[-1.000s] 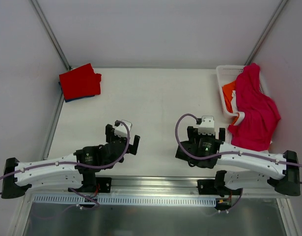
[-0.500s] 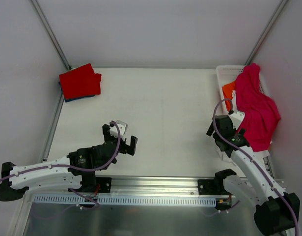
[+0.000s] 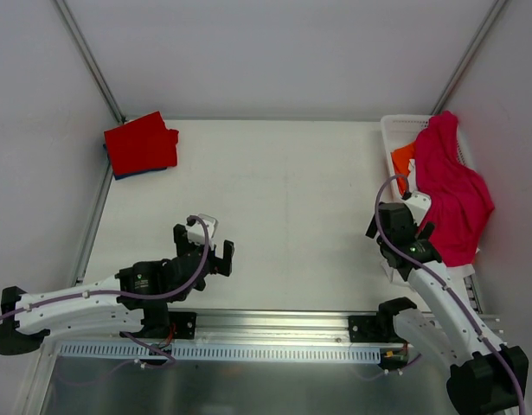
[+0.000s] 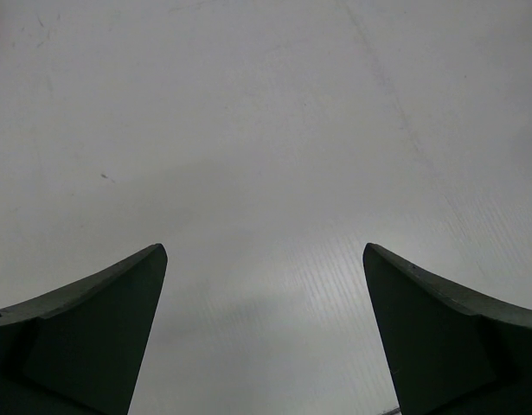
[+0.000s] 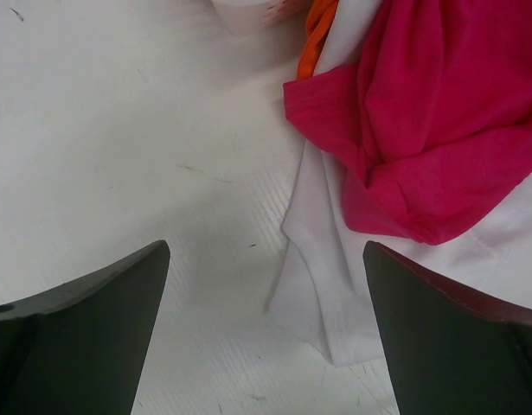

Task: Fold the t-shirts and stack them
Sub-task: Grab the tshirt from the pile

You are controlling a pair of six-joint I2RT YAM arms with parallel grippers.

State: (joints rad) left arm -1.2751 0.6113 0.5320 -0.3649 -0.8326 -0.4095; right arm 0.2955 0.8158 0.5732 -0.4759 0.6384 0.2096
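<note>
A crimson-pink t-shirt (image 3: 451, 190) hangs over the near end of the white basket (image 3: 389, 130) at the right edge; it also shows in the right wrist view (image 5: 430, 112). A white t-shirt (image 5: 335, 285) hangs below it onto the table, and an orange one (image 3: 402, 160) lies in the basket, also visible in the right wrist view (image 5: 319, 30). A folded red t-shirt (image 3: 141, 143) lies on a blue one (image 3: 127, 175) at the far left. My right gripper (image 3: 399, 216) (image 5: 266, 294) is open, just above the white shirt's edge. My left gripper (image 3: 205, 249) (image 4: 264, 294) is open and empty over bare table.
The white table (image 3: 274, 190) is walled at the back and both sides. A metal rail (image 3: 274, 324) runs along the near edge by the arm bases.
My right arm has swung from the table's middle to the right, up to the hanging shirts by the basket. My left gripper has drawn back a little toward the near left.
</note>
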